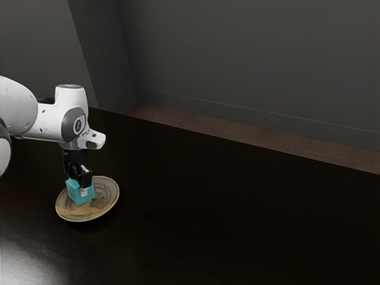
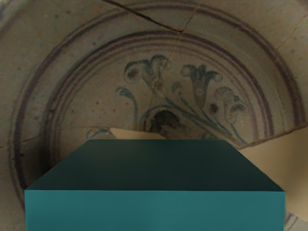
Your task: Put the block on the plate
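End effector is down over the plate, pointing at the counter. Fingers are parted by about the block's width: near one lies against the side of the teal block, far one hidden behind it. I read that as a grip on the block, not a loose straddle.

Block sits directly under the end effector, inside the plate's outline. Wrist view agrees: block right under the hand, painted plate surface beyond it. Can't tell whether its underside touches the plate or hangs just above.

Step in hand, my call: final lowering and set-down. Next: ease straight down until the plate takes the weight, no sideways travel, then open and back off straight up. Watch for releasing high, since the block could tip on landing. Pressing too hard could rock or slide the plate. Confirm contact before I let go.
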